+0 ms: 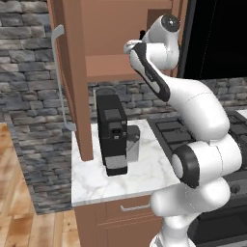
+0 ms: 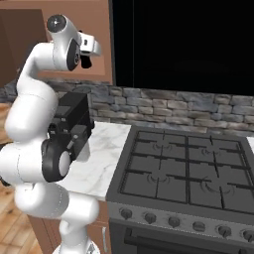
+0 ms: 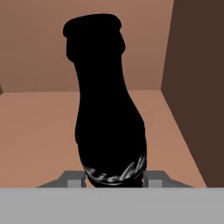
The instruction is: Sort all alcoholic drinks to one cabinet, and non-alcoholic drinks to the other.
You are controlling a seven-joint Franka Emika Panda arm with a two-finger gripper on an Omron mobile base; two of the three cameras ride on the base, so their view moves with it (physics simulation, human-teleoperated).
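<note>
- Gripper [image 3: 113, 180] clamped on small black contoured cola-style bottle [image 3: 107, 109] — fills centre of hand view.
- Bottle sits inside open brown wooden wall cabinet [image 1: 103, 65], upper centre of left base view, over its shelf.
- Black coffee machine [image 1: 112, 132] on white marble counter [image 1: 96, 181] below.

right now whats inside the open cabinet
The black cola bottle, clamped in the gripper, is held above the cabinet shelf. The bottle hides the shelf directly behind it.

A grey stone wall [image 1: 29, 96] backed a white marble tabletop [image 1: 144, 169]. A black stove [image 2: 183, 171] stood beside it, above a wood floor [image 1: 14, 212].
</note>
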